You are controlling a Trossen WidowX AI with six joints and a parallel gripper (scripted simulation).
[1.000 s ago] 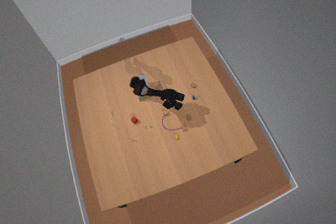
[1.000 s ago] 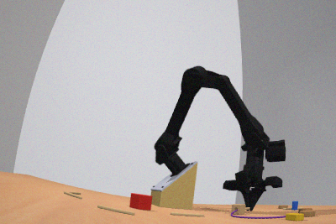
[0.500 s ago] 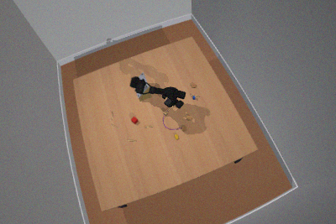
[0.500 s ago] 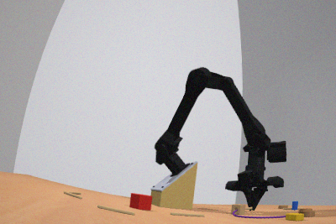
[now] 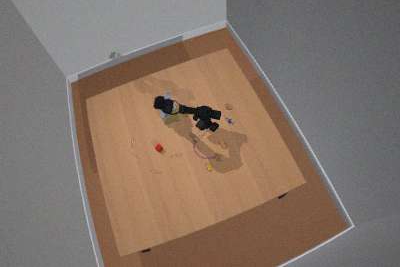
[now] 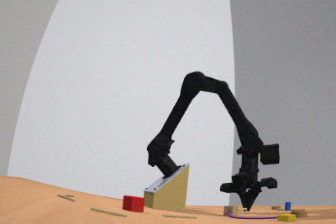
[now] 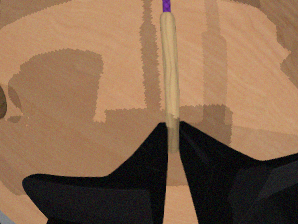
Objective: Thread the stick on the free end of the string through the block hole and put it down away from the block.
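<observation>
Stick of thin, pale wood [image 7: 170, 70] is grasped near one end by the black two-fingered tool [image 5: 208, 128] [image 6: 248, 209] [image 7: 170, 128], whose tips are closed on it. The stick is held just above the wooden surface [image 5: 150, 207] [image 6: 42, 190] [image 7: 250, 75], its shadow cast apart from it. From its far end, purple string [image 5: 195, 151] [image 6: 252, 217] [image 7: 166, 5] is led away. A small pale wooden block [image 5: 195, 140] [image 6: 230, 210] is seated on the surface near the tool, with the string curved from it toward a round wooden button [image 5: 218, 157].

The stick is judged to be out of the hole and clear of the block, with string now being drawn through; the hole itself cannot be made out. Next, a little more string may be drawn gently, then the stick should be lowered well apart from the block and released, and the tool fully opened and lifted away. If the string is pulled taut, the block could be dragged or tipped.
</observation>
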